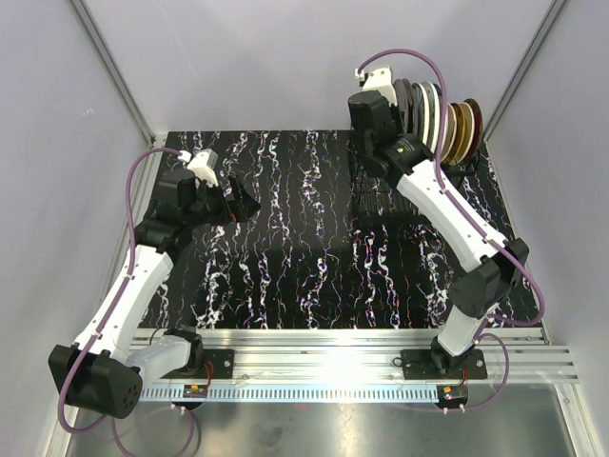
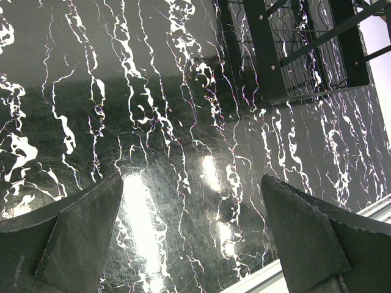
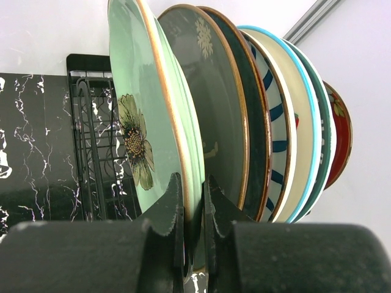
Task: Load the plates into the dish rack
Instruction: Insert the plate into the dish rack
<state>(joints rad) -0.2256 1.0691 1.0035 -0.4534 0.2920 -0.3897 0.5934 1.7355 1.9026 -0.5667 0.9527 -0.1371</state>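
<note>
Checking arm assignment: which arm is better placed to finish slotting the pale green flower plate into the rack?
Right. The right gripper is shut on the rim of the green plate at the dish rack. The left gripper hangs open over the table, away from the rack.

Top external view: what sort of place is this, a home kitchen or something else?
Most likely a robot test cell, not a kitchen: bare grey walls, an aluminium rail carrying two arm bases, and a black marbled table holding a dish rack with plates.
</note>
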